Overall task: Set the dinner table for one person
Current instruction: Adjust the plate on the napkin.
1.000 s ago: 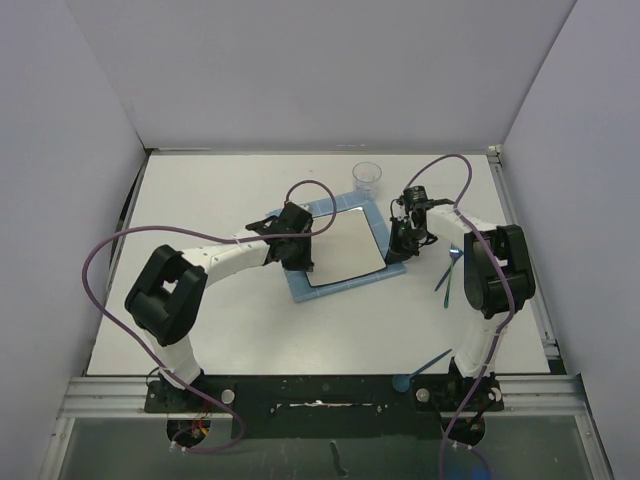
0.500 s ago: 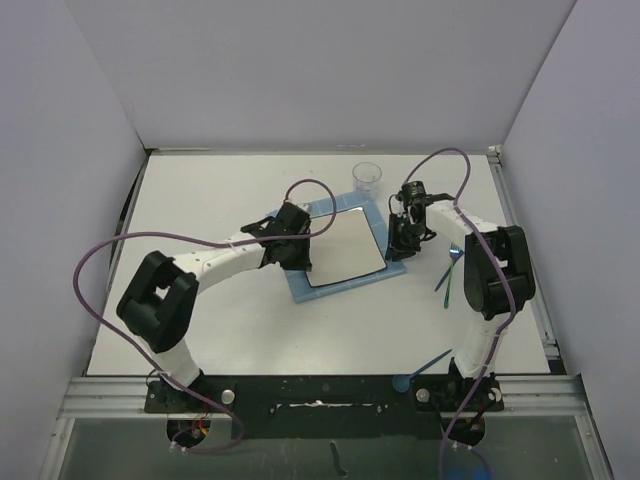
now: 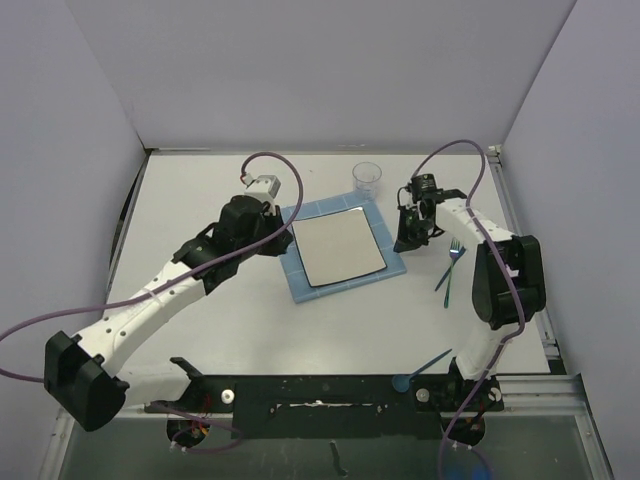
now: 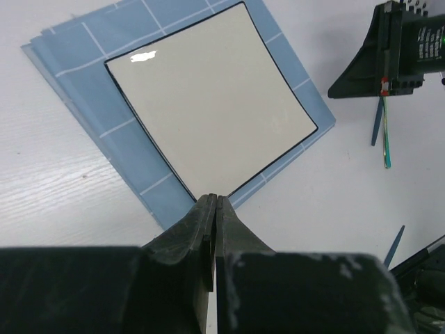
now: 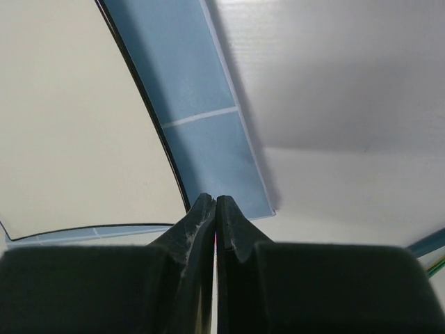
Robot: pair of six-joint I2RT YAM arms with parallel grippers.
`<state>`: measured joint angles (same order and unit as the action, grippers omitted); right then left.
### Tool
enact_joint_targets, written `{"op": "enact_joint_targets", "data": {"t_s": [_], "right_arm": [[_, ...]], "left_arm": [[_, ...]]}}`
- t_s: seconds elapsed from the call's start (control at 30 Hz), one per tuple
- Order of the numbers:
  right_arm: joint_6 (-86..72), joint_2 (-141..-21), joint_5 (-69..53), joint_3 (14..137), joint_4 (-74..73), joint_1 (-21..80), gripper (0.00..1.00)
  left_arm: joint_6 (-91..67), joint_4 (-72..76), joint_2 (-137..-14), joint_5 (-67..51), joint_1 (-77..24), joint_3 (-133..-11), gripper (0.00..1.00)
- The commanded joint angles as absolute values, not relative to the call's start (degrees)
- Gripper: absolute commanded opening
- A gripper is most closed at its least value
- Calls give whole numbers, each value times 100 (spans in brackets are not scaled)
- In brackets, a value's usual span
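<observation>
On the white dinner table (image 3: 200, 200) lies a blue grid placemat (image 3: 298, 285) with a square white dark-rimmed plate (image 3: 340, 247) on it. My left gripper (image 3: 283, 238) hovers off the mat's left side. The left wrist view shows this left gripper (image 4: 214, 199) shut and empty, with the plate (image 4: 208, 104) ahead of it. My right gripper (image 3: 405, 240) is at the mat's right edge. In its own wrist view the right gripper (image 5: 215, 200) is shut on nothing, over the placemat (image 5: 195, 90) corner. A fork (image 3: 450, 262) with a green-blue handle lies to the right of it.
A clear plastic cup (image 3: 367, 176) stands beyond the mat's far right corner. A blue-handled utensil (image 3: 422, 367) lies at the table's front edge near the right arm's base. White walls close in the back and both sides.
My left arm has drawn back to the left, off the plate's left edge, and its elbow has swung down toward the front left. The right gripper has barely shifted by the mat's right edge.
</observation>
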<state>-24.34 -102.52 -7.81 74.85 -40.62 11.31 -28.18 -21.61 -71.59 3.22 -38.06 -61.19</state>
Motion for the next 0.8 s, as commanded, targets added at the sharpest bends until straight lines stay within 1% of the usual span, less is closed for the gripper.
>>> {"op": "enact_joint_targets", "data": {"t_s": [0.0, 0.27, 0.57, 0.77], "right_arm": [[-2520, -10205, -904, 7353, -3907, 1265, 0], [-2570, -10499, -910, 7274, -3812, 1473, 0], [-2559, -10870, -941, 7102, -3647, 1591, 0], [-2570, -10875, -900, 6920, -3623, 1759, 0]], "left_arm": [[-2681, -2091, -6603, 698, -3674, -5919, 0], [-2822, -2068, -6611, 580, -3556, -5883, 0], [-2783, -2227, -6773, 451, -3424, -6240, 0], [-2833, -2132, -6906, 218, -3221, -6297, 0]]}}
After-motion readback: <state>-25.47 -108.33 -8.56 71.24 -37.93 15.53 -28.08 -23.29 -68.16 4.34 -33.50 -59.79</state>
